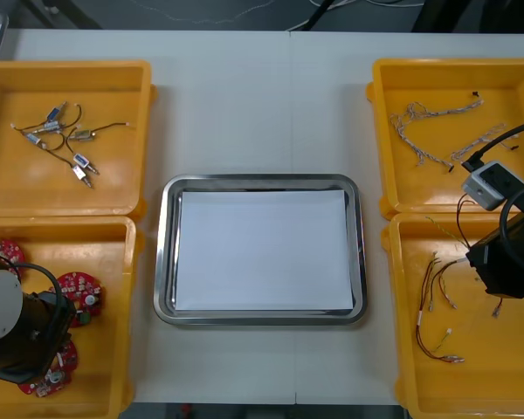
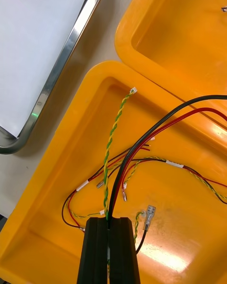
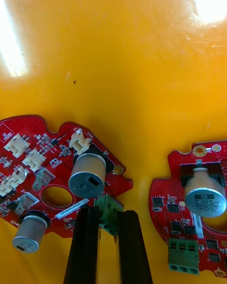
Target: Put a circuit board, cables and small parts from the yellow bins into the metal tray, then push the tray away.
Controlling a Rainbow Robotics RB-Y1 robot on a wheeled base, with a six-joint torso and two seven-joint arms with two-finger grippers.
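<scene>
a: where's the circuit board (image 3: 56, 170)?
b: round, red, in the yellow bin (image 3: 118, 52) at the surface's (image 1: 262, 105) near left corner. left claw (image 3: 108, 215) pinches its green connector (image 3: 105, 202). label (image 3: 71, 208) unreadable.
a: cables?
b: twisted yellow-green cable (image 2: 113, 142) runs straight out from the right claw (image 2: 109, 222), clamped shut on it, above the near right bin (image 2: 56, 194).

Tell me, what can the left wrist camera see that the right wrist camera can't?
Left wrist view: round red circuit boards, the left pincer shut on one by its green block. Right wrist view: a tangle of cables, the right pincer shut on them, and a corner of the metal tray. Both: a yellow bin underneath and two black fingers pinching something.
</scene>
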